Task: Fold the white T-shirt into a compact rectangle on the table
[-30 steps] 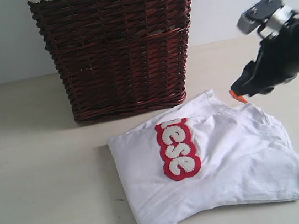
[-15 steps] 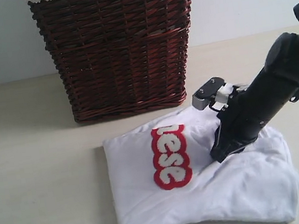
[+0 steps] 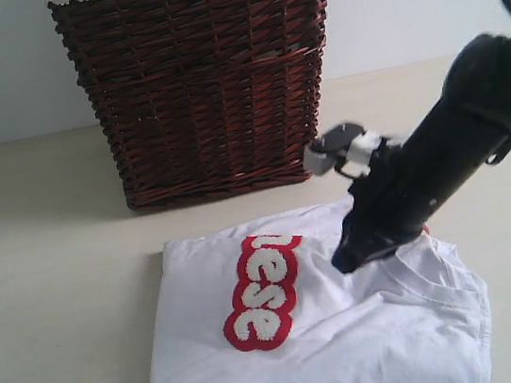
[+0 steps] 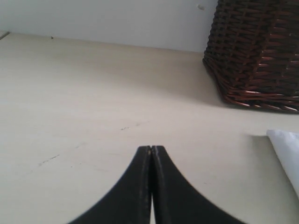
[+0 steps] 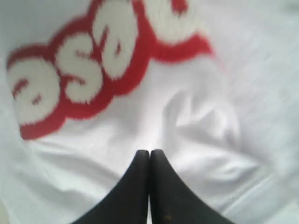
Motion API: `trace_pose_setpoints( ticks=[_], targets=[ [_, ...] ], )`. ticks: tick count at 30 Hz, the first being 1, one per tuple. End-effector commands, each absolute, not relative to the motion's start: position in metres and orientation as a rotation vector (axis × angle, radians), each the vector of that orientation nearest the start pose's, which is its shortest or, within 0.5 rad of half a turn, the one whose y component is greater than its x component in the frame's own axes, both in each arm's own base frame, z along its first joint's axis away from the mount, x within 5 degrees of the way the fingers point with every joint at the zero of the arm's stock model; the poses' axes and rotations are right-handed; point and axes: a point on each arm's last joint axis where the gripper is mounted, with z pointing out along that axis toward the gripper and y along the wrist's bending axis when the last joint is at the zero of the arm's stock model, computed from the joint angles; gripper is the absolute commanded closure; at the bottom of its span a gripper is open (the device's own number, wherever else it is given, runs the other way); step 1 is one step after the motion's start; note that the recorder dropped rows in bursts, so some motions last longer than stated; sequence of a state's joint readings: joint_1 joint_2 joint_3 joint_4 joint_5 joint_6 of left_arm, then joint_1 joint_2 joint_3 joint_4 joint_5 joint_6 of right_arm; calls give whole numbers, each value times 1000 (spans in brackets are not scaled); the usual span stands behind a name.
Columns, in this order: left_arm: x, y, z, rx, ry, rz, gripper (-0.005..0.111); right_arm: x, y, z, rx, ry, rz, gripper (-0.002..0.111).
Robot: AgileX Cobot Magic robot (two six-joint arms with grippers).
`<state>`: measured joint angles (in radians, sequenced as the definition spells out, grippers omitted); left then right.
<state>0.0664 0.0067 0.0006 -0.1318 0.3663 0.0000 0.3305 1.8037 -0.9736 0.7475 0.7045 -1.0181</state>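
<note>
The white T-shirt (image 3: pixel 381 336) lies folded and rumpled on the table (image 3: pixel 49 278), its red patch with white letters (image 3: pixel 262 291) slanting at the left. My right gripper (image 3: pixel 344 260) is shut, with its tips a little above the fabric just right of the patch. In the right wrist view the shut gripper (image 5: pixel 149 151) is above wrinkled white cloth (image 5: pixel 243 70) below the patch (image 5: pixel 88 79). My left gripper (image 4: pixel 152 148) is shut and empty over bare table (image 4: pixel 93 93). A corner of the shirt (image 4: pixel 287 149) shows to one side of it.
A tall dark wicker basket (image 3: pixel 202 85) with cream lace trim stands on the table right behind the shirt, against the pale wall. The same basket (image 4: pixel 257 51) shows in the left wrist view. The shirt's near edge runs off the bottom of the exterior view.
My right arm came down from above the shirt's far right corner to a little above the fabric. It has moved left, and the shirt and its patch have shifted left and toward the front.
</note>
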Motion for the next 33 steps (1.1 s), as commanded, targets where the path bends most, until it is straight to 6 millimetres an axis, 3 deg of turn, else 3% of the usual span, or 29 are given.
trace_pose_setpoints(
  ticks=[1, 5, 7, 9, 12, 14, 15, 16, 17, 19, 21, 24, 26, 28, 31, 33],
  targets=[
    [53, -1, 181, -138, 1834, -89, 107, 297, 129, 239, -863, 2257, 421, 107],
    [53, -1, 181, -138, 1834, -89, 107, 298, 98, 309, -382, 1982, 314, 100],
    [53, -1, 181, -138, 1834, -89, 107, 291, 72, 340, -161, 1856, 276, 97],
    [53, -1, 181, -138, 1834, -89, 107, 279, 44, 365, -28, 1757, 223, 96],
    [53, -1, 181, -138, 1834, -89, 107, 249, 12, 373, 145, 1694, 211, 96],
    [53, -1, 181, -138, 1834, -89, 107, 223, -1, 364, 245, 1679, 220, 96],
    [53, -1, 181, -138, 1834, -89, 107, 193, -7, 346, 288, 1672, 201, 96],
    [53, -1, 181, -138, 1834, -89, 107, 178, -8, 332, 296, 1686, 188, 96],
    [53, -1, 181, -138, 1834, -89, 107, 154, -8, 299, 298, 1730, 169, 96],
    [53, -1, 181, -138, 1834, -89, 107, 123, -7, 265, 247, 1745, 124, 96],
    [53, -1, 181, -138, 1834, -89, 107, 100, -2, 250, 97, 1721, 65, 96],
    [53, -1, 181, -138, 1834, -89, 107, 80, 3, 251, 56, 1626, 85, 96],
    [53, -1, 181, -138, 1834, -89, 107, 73, -3, 253, 7, 1544, -65, 96],
    [53, -1, 181, -138, 1834, -89, 107, 67, -3, 255, -6, 1502, -82, 96],
    [53, -1, 181, -138, 1834, -89, 107, 65, -5, 240, 9, 1500, -110, 96],
    [53, -1, 181, -138, 1834, -89, 107, 61, -4, 218, 48, 1510, -48, 96]
  ],
)
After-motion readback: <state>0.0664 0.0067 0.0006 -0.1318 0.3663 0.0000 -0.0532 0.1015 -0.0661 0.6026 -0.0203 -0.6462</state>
